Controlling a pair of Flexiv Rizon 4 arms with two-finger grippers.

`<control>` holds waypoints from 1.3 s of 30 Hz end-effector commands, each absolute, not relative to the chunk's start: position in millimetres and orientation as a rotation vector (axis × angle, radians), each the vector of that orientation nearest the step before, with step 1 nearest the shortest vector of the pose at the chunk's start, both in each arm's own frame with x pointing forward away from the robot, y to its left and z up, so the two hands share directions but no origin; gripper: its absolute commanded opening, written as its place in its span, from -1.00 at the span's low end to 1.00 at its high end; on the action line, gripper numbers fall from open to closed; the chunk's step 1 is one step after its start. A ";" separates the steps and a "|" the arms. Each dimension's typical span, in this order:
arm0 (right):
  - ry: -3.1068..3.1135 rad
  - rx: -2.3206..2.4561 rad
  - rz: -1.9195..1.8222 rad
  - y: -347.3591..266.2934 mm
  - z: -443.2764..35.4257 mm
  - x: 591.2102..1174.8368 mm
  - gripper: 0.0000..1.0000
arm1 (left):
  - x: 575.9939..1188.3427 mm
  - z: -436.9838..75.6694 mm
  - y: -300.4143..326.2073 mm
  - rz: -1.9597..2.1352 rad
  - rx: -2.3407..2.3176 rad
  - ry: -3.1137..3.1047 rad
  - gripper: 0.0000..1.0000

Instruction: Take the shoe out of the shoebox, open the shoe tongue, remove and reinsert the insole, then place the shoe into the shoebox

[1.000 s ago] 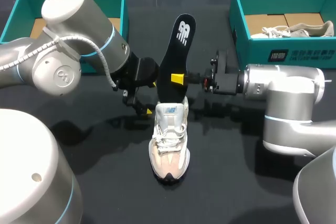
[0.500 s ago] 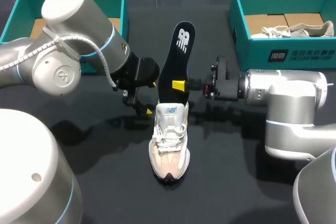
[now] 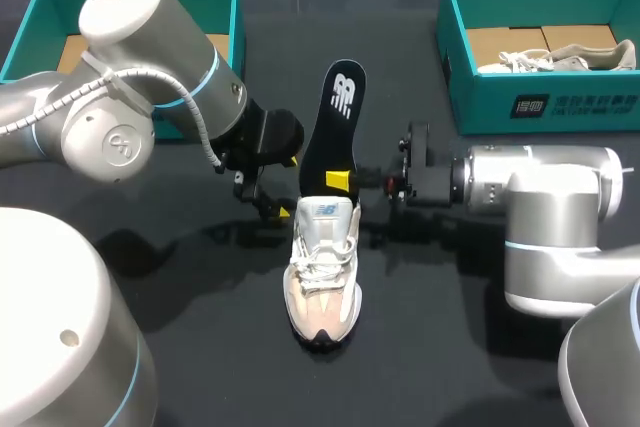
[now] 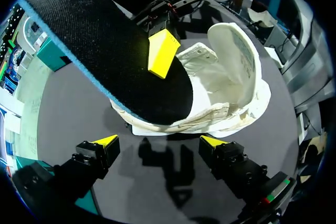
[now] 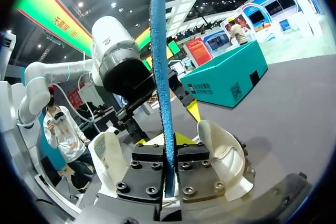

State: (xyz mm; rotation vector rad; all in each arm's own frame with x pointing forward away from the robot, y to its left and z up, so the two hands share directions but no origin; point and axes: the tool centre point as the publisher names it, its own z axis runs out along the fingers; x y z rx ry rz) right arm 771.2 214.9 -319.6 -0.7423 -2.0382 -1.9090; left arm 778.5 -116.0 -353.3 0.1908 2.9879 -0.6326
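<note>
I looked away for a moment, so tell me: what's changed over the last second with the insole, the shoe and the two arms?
The right gripper, shut on the black foam insole, has carried it downward toward the heel opening of the white and beige lace-up sneaker. Nothing was let go or newly taken hold of. The left gripper, open by the sneaker's heel, and the sneaker itself stayed where they were.

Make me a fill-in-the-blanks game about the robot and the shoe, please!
1. The right gripper has its jaws ____ on the insole.
2. The left gripper has its jaws ____, holding nothing.
3. The insole stands ____ over the heel of the shoe.
4. The shoe rests on a table whose colour is ____.
Missing words: shut; open; upright; black.
</note>
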 end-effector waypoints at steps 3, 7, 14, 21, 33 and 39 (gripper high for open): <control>-2.051 -0.765 -1.845 216.5 -323.1 759.4 -1.00 | 777.9 -353.6 -116.3 -0.628 0.190 2.987 1.00; -2.044 -0.785 -1.788 216.6 -329.7 754.1 -1.00 | 777.9 -353.6 -116.3 -0.628 0.190 2.987 1.00; -2.036 -0.812 -1.675 216.7 -339.8 747.7 -1.00 | 777.9 -353.6 -116.3 -0.628 0.190 2.987 1.00; -2.015 -0.821 -1.631 217.6 -346.6 745.7 -1.00 | 777.9 -353.6 -116.3 -0.628 0.190 2.987 1.00; -1.989 -0.757 -1.702 214.8 -335.9 753.6 -0.40 | 777.9 -353.6 -116.3 -0.628 0.190 2.987 1.00; -2.004 -0.730 -1.705 215.4 -330.8 757.7 -0.40 | 777.9 -353.6 -116.3 -0.628 0.190 2.987 1.00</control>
